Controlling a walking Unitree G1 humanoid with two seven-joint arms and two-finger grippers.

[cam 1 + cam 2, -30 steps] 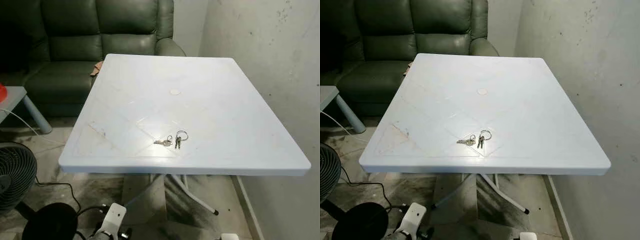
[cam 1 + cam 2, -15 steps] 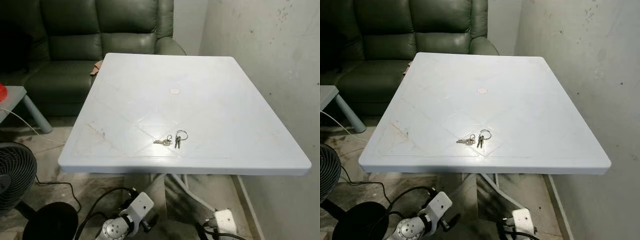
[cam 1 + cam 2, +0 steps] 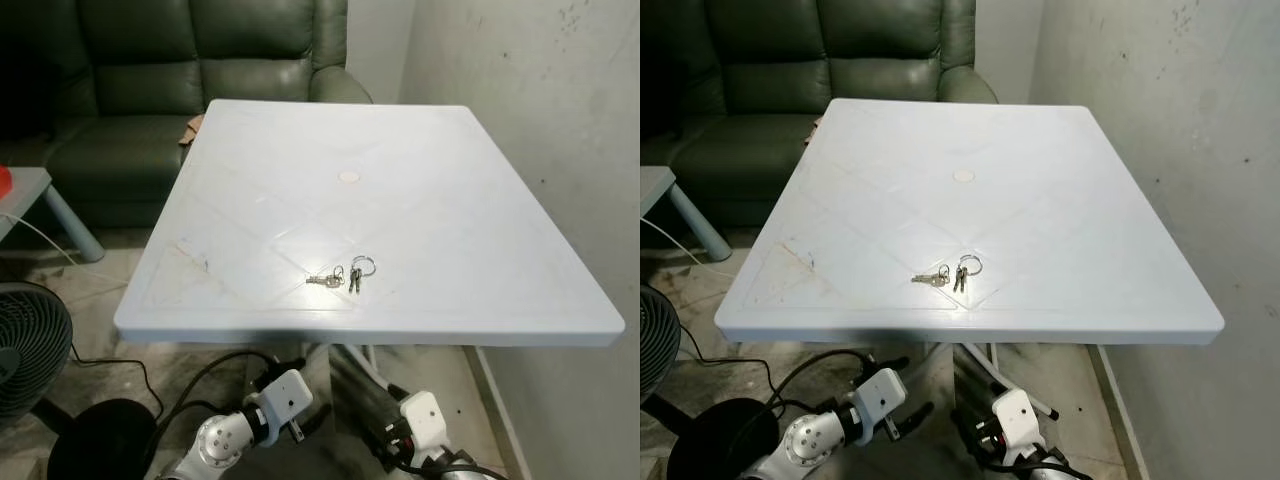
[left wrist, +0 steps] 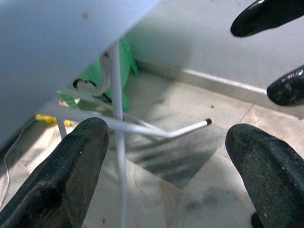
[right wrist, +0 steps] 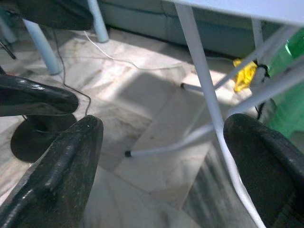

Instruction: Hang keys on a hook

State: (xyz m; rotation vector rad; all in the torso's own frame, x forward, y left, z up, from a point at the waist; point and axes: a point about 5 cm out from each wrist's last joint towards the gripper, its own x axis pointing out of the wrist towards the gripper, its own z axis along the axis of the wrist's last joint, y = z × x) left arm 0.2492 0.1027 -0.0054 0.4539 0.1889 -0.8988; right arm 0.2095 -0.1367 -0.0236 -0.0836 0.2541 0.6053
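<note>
Lying untouched near the front edge of the white table [image 3: 480, 200], the keys [image 3: 340, 276] wait to be picked up.

Nothing of the task looks done: the bunch rests flat on the tabletop, two rings side by side, and no hook can be made out; grasping, lifting and hanging are all left; both arms sit low beneath the table's front edge, well apart from the keys; the left gripper [image 4: 166, 156] has its fingers spread wide on nothing; the right gripper [image 5: 161, 156] is likewise parted and empty, facing the table legs [image 5: 204, 90]; a green sofa [image 3: 200, 90] stands beyond.
</note>
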